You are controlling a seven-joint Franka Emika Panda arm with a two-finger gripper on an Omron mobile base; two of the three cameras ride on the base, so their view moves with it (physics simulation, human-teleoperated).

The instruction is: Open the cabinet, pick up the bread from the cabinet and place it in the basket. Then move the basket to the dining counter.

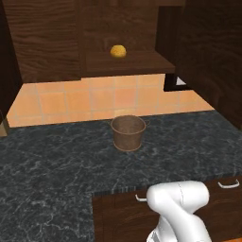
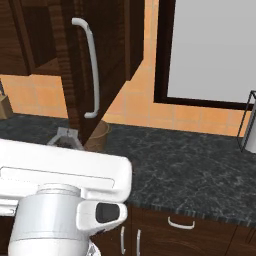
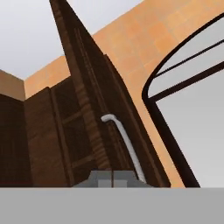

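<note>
1. Closest up is the gripper point(image 3: 113, 178), jaws clenched together with nothing between them, sitting right at the foot of the silver bar handle point(image 3: 124, 142).
2. The cabinet point(image 1: 47, 38) door point(image 2: 107, 55) hangs swung open.
3. The bread point(image 1: 118, 51) sits on the cabinet shelf.
4. The basket point(image 1: 128, 133) stands upright on the black granite counter point(image 1: 52, 165), below the bread.

Orange tiled wall point(image 1: 94, 101), black speckled counter point(image 1: 56, 160), dark-framed window point(image 2: 210, 50), low drawer fronts point(image 2: 180, 225) with silver handles
</note>
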